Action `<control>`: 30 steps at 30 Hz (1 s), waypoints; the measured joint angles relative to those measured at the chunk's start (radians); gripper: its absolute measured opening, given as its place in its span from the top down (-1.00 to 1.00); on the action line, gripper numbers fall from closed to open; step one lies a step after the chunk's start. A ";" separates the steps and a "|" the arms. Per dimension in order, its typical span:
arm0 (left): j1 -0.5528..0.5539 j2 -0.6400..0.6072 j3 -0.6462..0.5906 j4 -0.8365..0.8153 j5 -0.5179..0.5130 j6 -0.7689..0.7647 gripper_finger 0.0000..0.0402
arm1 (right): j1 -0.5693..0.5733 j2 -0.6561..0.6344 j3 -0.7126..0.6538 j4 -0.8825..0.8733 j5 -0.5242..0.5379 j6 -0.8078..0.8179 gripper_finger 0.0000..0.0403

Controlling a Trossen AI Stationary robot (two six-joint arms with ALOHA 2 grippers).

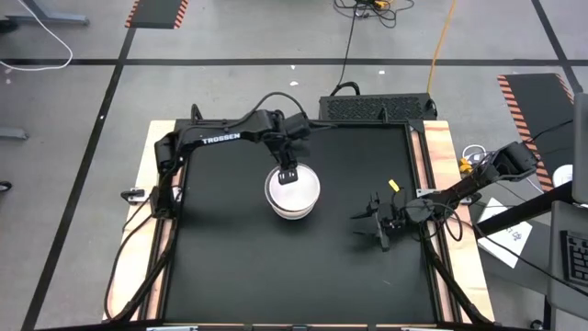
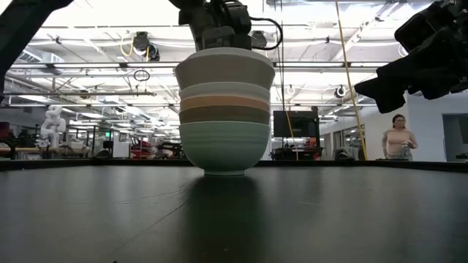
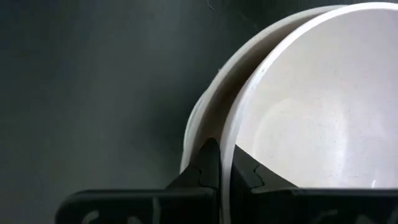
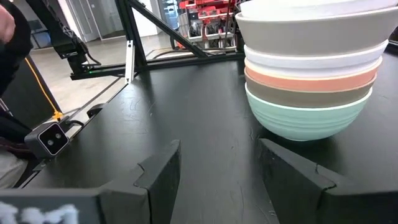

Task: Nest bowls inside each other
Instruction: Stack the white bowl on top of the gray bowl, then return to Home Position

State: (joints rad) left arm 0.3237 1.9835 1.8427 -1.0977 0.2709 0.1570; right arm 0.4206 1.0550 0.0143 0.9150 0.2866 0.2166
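**Mint-green base, white top: bowl stack near worktop centre**

Item: nested bowls, bottom to top mint green, olive-grey, salmon-orange, white, beige-grey, white. They stand near the middle of the black worktop, slightly toward the far edge.

Step in hand, as judged: releasing the top bowl. Best done by parting the fingers gently and lifting straight up, so the stack stays level.

Right gripper: near the right edge, jaws spread wide, empty.

Left gripper: over the stack, jaws pinching the top bowl's rim.
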 joint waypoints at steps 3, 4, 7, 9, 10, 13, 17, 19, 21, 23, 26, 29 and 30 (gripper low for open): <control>0.000 -0.001 0.000 -0.002 -0.004 -0.002 0.99 | 0.000 0.000 0.000 0.000 0.000 -0.009 -0.01; 0.000 -0.001 0.000 -0.004 -0.003 -0.002 0.99 | 0.000 0.000 0.000 0.000 0.000 -0.011 -0.01; 0.000 -0.001 0.000 -0.010 0.019 -0.003 0.97 | 0.000 0.000 0.000 0.000 0.000 -0.017 -0.01; 0.000 -0.001 0.000 -0.007 0.019 -0.003 0.90 | 0.000 0.000 0.000 0.000 0.000 -0.017 -0.01; 0.000 -0.001 0.000 -0.007 0.020 -0.004 0.86 | 0.000 0.000 0.000 0.000 0.000 -0.017 -0.01; 0.000 -0.001 0.000 -0.007 0.024 -0.005 0.72 | 0.000 0.000 0.000 0.000 0.000 -0.012 -0.01; -0.002 -0.001 0.000 -0.006 0.027 -0.001 0.56 | 0.000 0.000 0.000 0.000 0.000 -0.012 -0.01; -0.004 -0.001 0.000 -0.005 0.027 0.002 0.47 | 0.000 0.000 0.000 0.000 0.000 -0.012 -0.01; -0.005 -0.001 0.000 0.004 0.026 0.002 0.37 | 0.000 0.000 0.000 0.000 0.000 -0.012 -0.01; -0.005 -0.001 0.008 0.000 0.026 0.003 0.26 | 0.000 0.000 0.000 0.000 0.000 -0.012 -0.01; -0.005 -0.001 0.031 0.000 0.022 0.004 0.09 | 0.000 0.000 0.000 0.000 0.000 -0.012 -0.01; -0.006 -0.001 0.056 0.000 0.023 0.005 -0.06 | 0.000 0.000 0.000 0.000 0.000 -0.012 -0.01; -0.006 -0.001 0.065 0.000 0.023 0.006 -0.11 | 0.000 0.000 0.000 0.000 0.000 -0.012 -0.01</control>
State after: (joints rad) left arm 0.3180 1.9823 1.9072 -1.0977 0.2939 0.1627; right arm 0.4206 1.0550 0.0141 0.9146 0.2863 0.2050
